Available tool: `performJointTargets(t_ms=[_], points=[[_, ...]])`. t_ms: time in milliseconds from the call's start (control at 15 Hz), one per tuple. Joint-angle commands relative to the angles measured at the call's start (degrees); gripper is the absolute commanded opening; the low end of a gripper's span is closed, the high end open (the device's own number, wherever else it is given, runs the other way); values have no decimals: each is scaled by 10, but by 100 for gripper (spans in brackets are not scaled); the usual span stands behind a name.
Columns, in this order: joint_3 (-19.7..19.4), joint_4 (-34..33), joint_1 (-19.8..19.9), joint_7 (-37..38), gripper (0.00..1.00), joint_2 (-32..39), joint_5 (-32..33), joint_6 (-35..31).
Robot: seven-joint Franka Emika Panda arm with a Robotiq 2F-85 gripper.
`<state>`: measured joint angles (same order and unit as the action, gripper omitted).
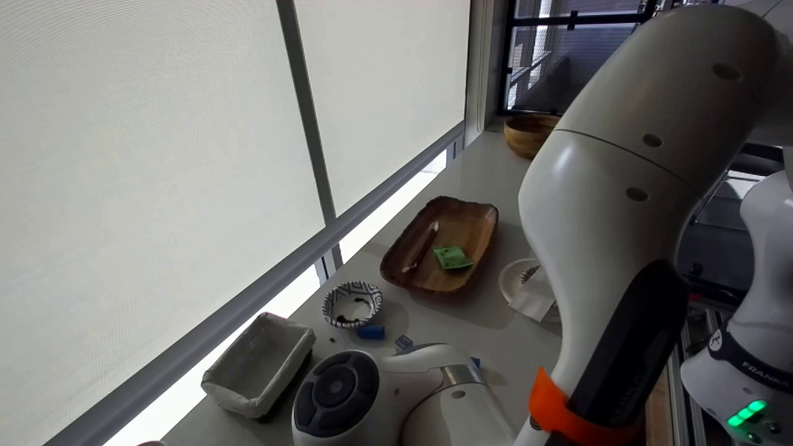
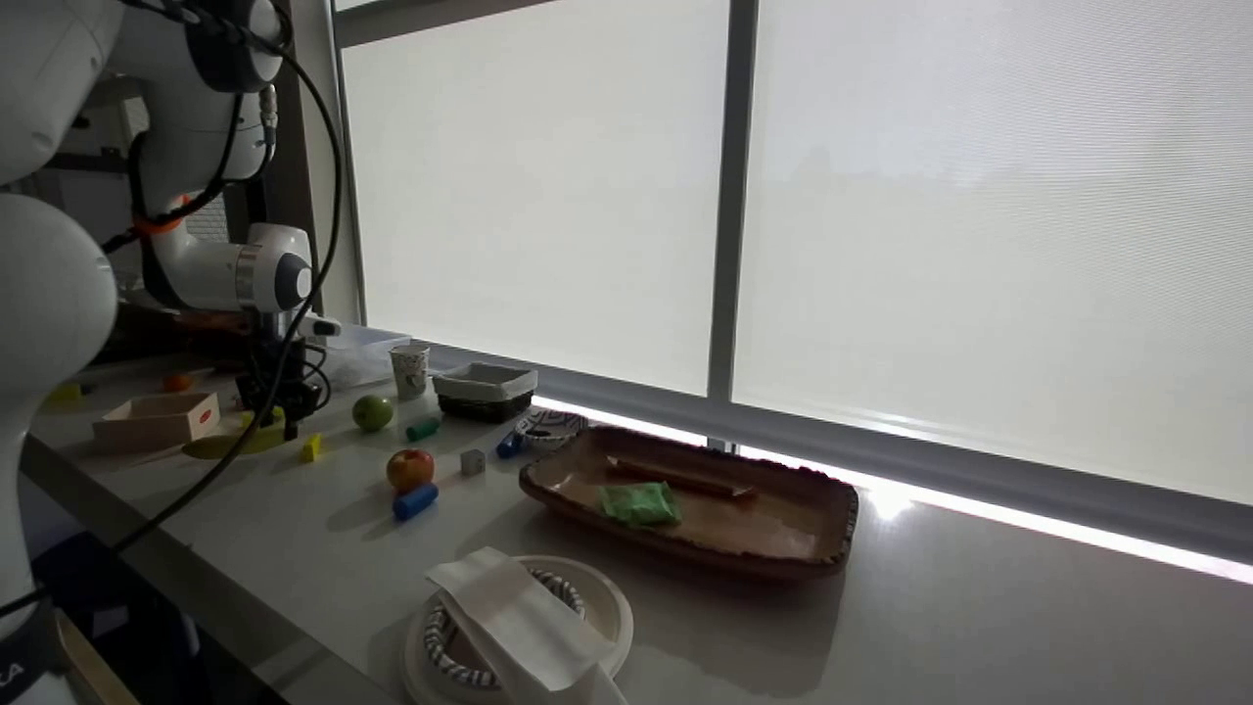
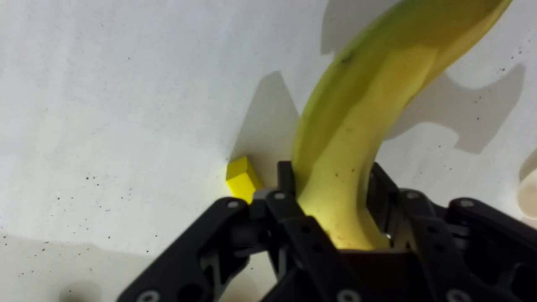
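While your gripper (image 3: 332, 180) clasps the banana (image 3: 365, 105) by its sides, squeeze gently: it's likely light, smooth and easily bruised, best held mid-length.

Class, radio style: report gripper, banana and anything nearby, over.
Gripper: shut on banana. Banana: extends past the jaws, lift unclear. Possible obstacle: yellow block, close beside gripper in wrist view.

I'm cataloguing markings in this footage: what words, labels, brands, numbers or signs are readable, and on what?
"FRANKA": dark band above the green lights, beside a round emblem, running to the edge.
"MIKA": black arm panel, dim, perhaps missing its first letter.
"KA": corner band in an exterior view, partly cut off.
Too small to read: any marks on the wooden box, green packet and grey block.
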<state>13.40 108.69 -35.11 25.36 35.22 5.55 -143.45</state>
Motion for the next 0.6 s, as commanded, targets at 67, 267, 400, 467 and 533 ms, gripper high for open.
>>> performJointTargets(t_ms=[67,267,400,467,533], points=[[-13,-6,-7,-2,19,13,-12,8],[-16,-12,-6,-11,70,17,-8,9],[-13,-19,-7,-31,84,17,1,2],[-11,-25,-8,-40,91,17,3,7],[-10,-31,-9,-47,99,16,3,13]])
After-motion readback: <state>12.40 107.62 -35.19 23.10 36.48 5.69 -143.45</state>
